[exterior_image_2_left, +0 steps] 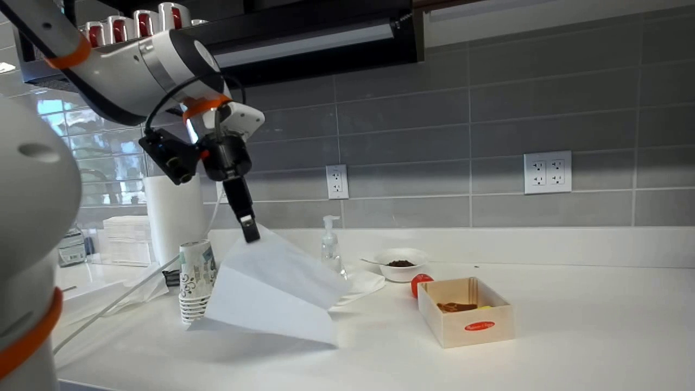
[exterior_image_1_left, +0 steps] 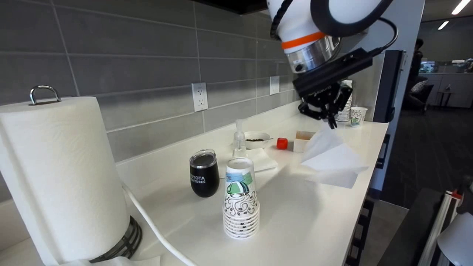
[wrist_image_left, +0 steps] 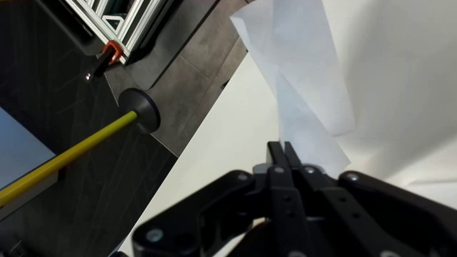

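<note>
A thin white paper sheet (exterior_image_2_left: 277, 304), folded like a napkin, hangs above the counter with my gripper (exterior_image_2_left: 250, 231) shut on its upper corner. In an exterior view the sheet (exterior_image_1_left: 338, 162) droops from the gripper (exterior_image_1_left: 331, 123), its lower part spread wide over the counter. The wrist view shows the pinched sheet (wrist_image_left: 307, 71) running out from between the nearly touching tips of the gripper (wrist_image_left: 284, 145). To one side stands a light wooden box (exterior_image_2_left: 450, 331) with something brown and a bit of yellow inside. A red object (exterior_image_2_left: 421, 283) sits beside it.
Behind are a white bowl (exterior_image_2_left: 397, 276) with dark contents, a clear soap dispenser (exterior_image_2_left: 330, 247) and a white cloth or napkin (exterior_image_1_left: 261, 159). Stacked paper cups (exterior_image_1_left: 241, 207), a black tumbler (exterior_image_1_left: 204, 179) and a paper towel roll (exterior_image_1_left: 66, 177) share the counter (exterior_image_1_left: 295, 229). Mugs line a shelf.
</note>
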